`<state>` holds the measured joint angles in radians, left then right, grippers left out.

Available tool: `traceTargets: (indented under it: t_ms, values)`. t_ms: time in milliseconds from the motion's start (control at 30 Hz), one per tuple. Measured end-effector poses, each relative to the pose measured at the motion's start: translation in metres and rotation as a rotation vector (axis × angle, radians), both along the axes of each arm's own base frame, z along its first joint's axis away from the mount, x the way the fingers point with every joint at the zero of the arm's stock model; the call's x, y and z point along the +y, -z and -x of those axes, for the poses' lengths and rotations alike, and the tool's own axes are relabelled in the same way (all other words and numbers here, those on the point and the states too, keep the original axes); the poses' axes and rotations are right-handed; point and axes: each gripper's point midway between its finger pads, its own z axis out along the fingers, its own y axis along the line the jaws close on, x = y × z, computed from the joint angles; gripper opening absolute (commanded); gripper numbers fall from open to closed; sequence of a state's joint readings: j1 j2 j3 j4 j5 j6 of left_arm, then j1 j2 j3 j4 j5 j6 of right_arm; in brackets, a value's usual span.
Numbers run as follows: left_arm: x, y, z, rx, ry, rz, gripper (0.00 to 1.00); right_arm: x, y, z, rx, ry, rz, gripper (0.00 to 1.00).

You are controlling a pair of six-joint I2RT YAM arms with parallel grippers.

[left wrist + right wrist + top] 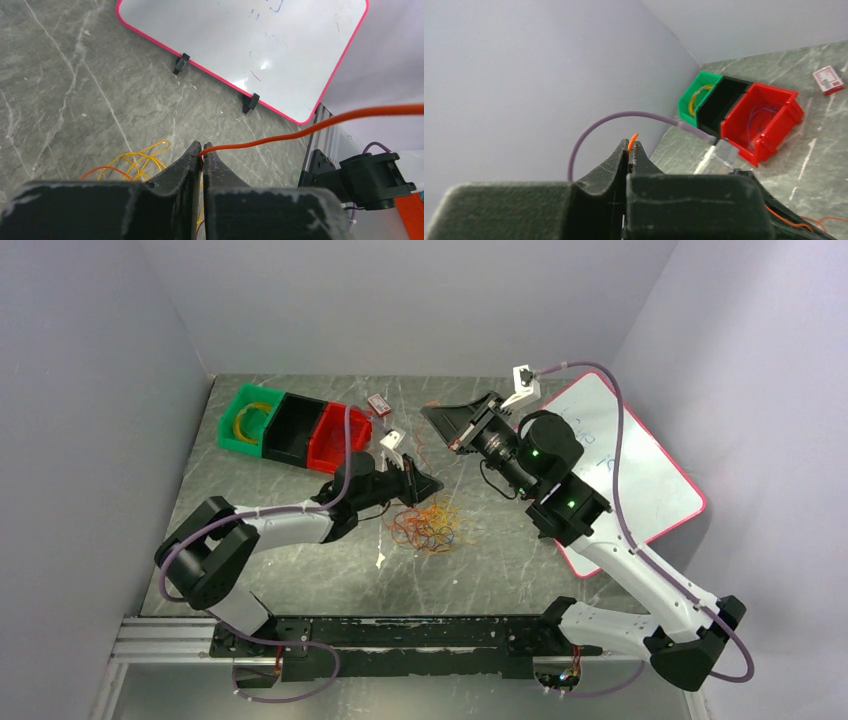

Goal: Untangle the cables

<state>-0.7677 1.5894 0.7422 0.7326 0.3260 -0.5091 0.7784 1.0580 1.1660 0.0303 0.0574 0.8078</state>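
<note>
Green bin [230, 436], black bin [292, 430], red bin [326, 440]: in a row, far left of counter [480, 575].
Left claw [201, 149]: clamped on an orange cable [300, 131] running taut up-right.
Cable tangle [428, 525]: on counter, just below that claw.
Right claw [629, 149]: raised, pinching an orange strand [632, 139], tip protruding.
Whiteboard [650, 475]: far right.

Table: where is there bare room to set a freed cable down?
Bare marble lies between the cable pile and the base rail, and by the left wall in front of the green bin. Crowded around the pile and on the whiteboard.
</note>
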Motion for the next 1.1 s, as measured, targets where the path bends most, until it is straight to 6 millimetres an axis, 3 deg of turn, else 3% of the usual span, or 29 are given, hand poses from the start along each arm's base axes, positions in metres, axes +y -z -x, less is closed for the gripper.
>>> traceTargets:
  t_ms: [167, 367, 533, 700, 800, 1100]
  values:
    - [0.011, -0.018, 0.007, -0.022, -0.013, -0.004, 0.07, -0.023, 0.001, -0.003, -0.013, 0.099, 0.043, 0.01]
    - [0.033, -0.066, 0.015, -0.121, -0.053, -0.034, 0.07, -0.064, 0.016, -0.003, -0.020, 0.260, 0.115, 0.04]
    - [0.038, -0.126, 0.006, -0.220, -0.085, -0.068, 0.07, -0.084, 0.062, -0.005, 0.038, 0.341, 0.226, 0.09]
    - [0.041, -0.168, 0.002, -0.273, -0.092, -0.099, 0.07, -0.090, 0.120, -0.004, 0.118, 0.354, 0.342, 0.23]
    - [0.044, -0.184, 0.001, -0.287, -0.097, -0.117, 0.07, -0.090, 0.149, -0.002, 0.158, 0.336, 0.397, 0.33]
    - [0.049, -0.220, -0.003, -0.305, -0.120, -0.167, 0.07, -0.083, 0.199, 0.011, 0.184, 0.240, 0.485, 0.55]
